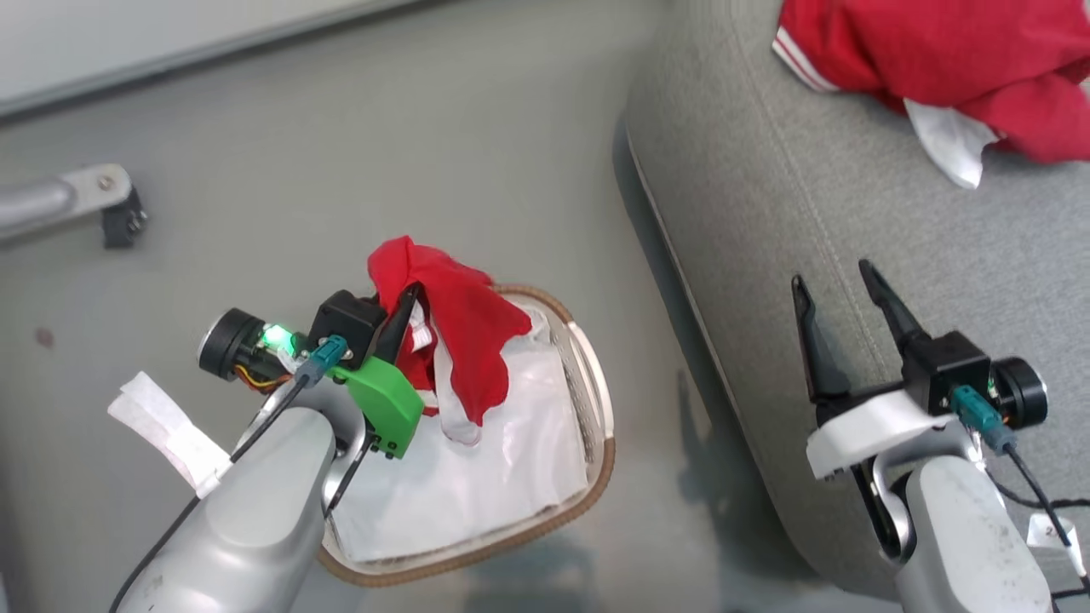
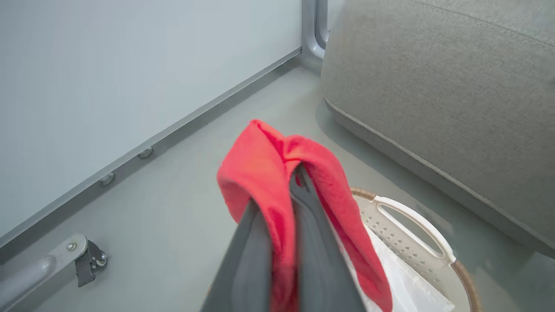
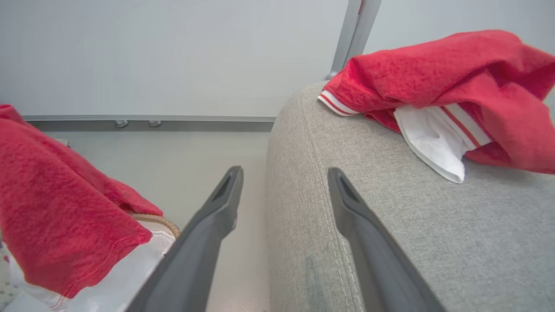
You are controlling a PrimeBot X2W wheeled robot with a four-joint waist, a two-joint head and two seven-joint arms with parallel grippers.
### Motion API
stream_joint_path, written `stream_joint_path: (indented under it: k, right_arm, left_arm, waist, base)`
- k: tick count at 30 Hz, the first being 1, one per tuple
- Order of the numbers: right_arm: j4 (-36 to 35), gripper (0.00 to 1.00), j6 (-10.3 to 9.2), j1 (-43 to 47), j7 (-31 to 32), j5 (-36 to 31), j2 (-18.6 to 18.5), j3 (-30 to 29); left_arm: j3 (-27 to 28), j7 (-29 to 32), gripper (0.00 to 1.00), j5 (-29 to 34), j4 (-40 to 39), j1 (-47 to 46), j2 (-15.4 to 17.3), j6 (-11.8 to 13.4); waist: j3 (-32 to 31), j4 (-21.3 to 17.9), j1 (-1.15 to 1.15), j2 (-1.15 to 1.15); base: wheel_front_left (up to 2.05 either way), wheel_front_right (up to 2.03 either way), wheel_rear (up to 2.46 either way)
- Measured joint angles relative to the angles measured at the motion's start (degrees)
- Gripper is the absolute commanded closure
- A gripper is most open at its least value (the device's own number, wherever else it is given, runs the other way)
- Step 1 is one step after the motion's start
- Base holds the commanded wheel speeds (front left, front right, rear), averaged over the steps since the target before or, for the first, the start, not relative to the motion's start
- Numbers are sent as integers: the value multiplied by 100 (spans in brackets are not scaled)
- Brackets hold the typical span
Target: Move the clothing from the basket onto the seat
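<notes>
the head camera is looking steeply down onto the floor, with the laundry basket low in the middle and the sofa running down its right side. the left wrist camera is sitting close behind the left end effector, facing along it across the floor toward the wall and the sofa's front. the right wrist camera is looking along the right end effector from low, near the sofa's top edge, facing the wall. all three are sharing the sofa, the basket rim and the hanging red garment; head and right wrist are also sharing the lying red garment.
</notes>
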Motion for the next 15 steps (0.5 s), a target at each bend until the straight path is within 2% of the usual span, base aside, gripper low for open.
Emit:
stream_joint_path:
  k: [9, 15]
  right_arm:
    - [105, 0, 0, 464, 0, -166, 0, 89]
    - [130, 0, 0, 581, 0, -230, 0, 230]
  left_arm:
    - [-290, 0, 100, 199, -877, -235, 243, -74]
    - [-657, 44, 100, 110, -1018, -850, 289, -81]
  waist:
    - [-1127, 170, 0, 0]
    - [-1746, 264, 0, 0]
  base:
    - [0, 0, 0]
    - [0, 0, 0]
